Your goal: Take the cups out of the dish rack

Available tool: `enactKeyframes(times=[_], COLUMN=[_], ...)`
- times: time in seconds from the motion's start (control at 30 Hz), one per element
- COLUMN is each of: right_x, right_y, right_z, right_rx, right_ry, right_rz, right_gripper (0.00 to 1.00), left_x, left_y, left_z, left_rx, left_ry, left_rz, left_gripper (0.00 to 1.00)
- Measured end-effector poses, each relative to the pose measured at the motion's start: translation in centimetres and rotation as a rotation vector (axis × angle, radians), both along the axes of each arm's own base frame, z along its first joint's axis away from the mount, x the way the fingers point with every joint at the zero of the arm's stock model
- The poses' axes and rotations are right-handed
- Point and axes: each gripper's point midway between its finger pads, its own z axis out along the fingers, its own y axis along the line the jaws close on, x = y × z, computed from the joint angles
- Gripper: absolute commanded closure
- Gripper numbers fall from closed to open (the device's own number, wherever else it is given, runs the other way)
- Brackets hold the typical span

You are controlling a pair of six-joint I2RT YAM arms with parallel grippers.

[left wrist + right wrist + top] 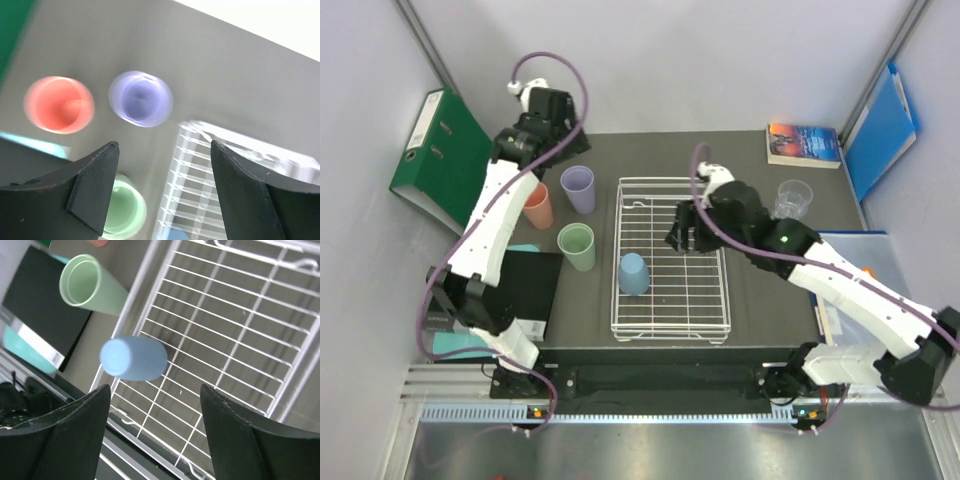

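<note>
While the right gripper (155, 390) hangs over the dish rack (618, 230) with its jaws spread and nothing between them, the last cup in the rack sits just below and ahead of its fingertips. This is the light blue cup (134, 358), apparently upside down with its base up, close to the rack's rim on the side away from this arm. As I judge it, that cup is the step in hand and the rest of the unloading is done.

The risks lie right there. The cup is smooth and tapered, so a pinch high on the narrow end could squeeze it out of the jaws. Coming down off-centre could tip it onto the wires. A fingertip that goes too low could hook the grid and drag the whole rack.

Beyond the blue cup, outside the rim, the mint green cup (90, 286) stands upright on the table. It is near enough that a cup carried out low over that side could knock it.

Farther off, the left gripper (164, 145) is also wide apart and empty, high above the table. The lilac cup (141, 98) is ahead of its fingertips and the salmon cup (59, 104) to one side of that, both upright and apart. A careless sweep there could topple either. Well behind the right gripper, a clear glass (793, 198) stands outside the rack.
</note>
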Motion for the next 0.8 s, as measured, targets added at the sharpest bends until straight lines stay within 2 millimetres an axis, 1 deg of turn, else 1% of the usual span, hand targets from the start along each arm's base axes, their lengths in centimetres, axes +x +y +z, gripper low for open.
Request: enactKeyframes(times=[0.07,0.1,0.13,0.17,0.23,0.3,0.37,0.57,0.63,0.8], right_x=[-0.6,-0.9,-1.1,-1.3,-1.6,-2.0,-2.3,-3.0,-2.8,-2.3], right_y=[1.8,2.7,3.3,4.0,4.7,5.2,5.6,6.9,7.4,8.5], right_z=[0.7,0.9,0.9,0.8,-0.1,-1.5,-2.8,-6.3,-7.0,-7.7], right_rx=[-0.049,-0.078,-0.106,-0.134,-0.195,-0.254,-0.303,-0.4,-0.419,-0.424], right_ry=[-0.036,-0.056,-0.072,-0.085,-0.096,-0.091,-0.086,-0.055,-0.047,-0.043], right_rz=[0.048,0.071,0.088,0.106,0.134,0.163,0.185,0.242,0.25,0.256], right_gripper=[0.24,0.23,0.23,0.21,0.18,0.16,0.14,0.13,0.13,0.13], left_x=[-1.9,-3.0,-4.5,-5.5,-7.1,-8.5,-9.5,-10.8,-11.1,-11.9], left_y=[-3.8,-5.2,-6.2,-6.4,-5.7,-4.7,-3.9,-2.8,-2.6,-2.1], left_z=[2.0,2.6,3.2,3.5,3.9,3.7,3.4,2.7,2.6,2.2], left_rx=[-0.007,-0.017,-0.03,-0.037,-0.04,-0.03,-0.026,-0.023,-0.023,-0.022], left_ry=[-0.062,-0.082,-0.098,-0.111,-0.135,-0.146,-0.152,-0.151,-0.152,-0.148], left_rz=[-0.087,-0.124,-0.153,-0.161,-0.141,-0.11,-0.081,-0.046,-0.042,-0.039], left_gripper=[0.21,0.21,0.21,0.2,0.2,0.2,0.19,0.19,0.18,0.18])
